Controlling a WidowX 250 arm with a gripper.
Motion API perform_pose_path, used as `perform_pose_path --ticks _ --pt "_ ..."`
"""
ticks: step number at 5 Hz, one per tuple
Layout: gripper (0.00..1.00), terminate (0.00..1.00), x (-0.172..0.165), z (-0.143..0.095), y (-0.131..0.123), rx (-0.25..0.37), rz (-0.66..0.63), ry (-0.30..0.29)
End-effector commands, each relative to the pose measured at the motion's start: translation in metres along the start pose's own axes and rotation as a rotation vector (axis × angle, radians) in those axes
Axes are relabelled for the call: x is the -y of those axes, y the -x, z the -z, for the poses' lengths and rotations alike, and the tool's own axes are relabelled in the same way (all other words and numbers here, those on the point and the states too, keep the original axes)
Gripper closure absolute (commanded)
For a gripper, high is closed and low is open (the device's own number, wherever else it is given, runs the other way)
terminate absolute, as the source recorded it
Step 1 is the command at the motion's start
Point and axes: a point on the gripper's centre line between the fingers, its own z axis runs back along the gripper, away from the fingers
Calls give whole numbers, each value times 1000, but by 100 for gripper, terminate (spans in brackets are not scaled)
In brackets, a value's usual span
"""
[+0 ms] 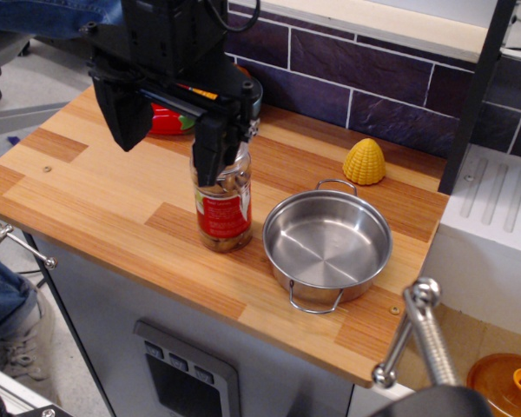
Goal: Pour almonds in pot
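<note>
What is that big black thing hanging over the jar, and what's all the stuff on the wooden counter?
The black thing is the robot arm's gripper, its hand with two fingers. One camera looks down at the counter from the front. The gripper is open, one wide finger well to the left and the other in front of the top of a clear jar of almonds, standing upright. Whether the finger in front touches it I cannot tell. Just right of the jar sits an empty steel pot with wire handles. Behind it lies a yellow corn-shaped toy. Something red is half hidden behind the gripper.

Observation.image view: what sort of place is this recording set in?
Probably a mock kitchen set up for robot trials: a wooden countertop against a dark tiled backsplash, with a stainless-steel pot, a jar of almonds and a yellow corn toy.
</note>
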Motion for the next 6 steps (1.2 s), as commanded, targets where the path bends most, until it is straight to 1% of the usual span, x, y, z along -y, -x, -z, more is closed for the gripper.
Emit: perform_pose_path --ticks 1,2,3,4,5,6 --pt "0 0 0 0 0 0 0 0" --pt "0 0 -10 -3 -9 -58 -162 75" --pt "0 0 -28 -9 -23 -115 -332 158" --pt "0 0 -54 -13 -44 -192 -563 230" --pt "0 0 -71 -8 -55 -238 -747 225" --pt "0 0 -83 2 -70 -322 -871 220"
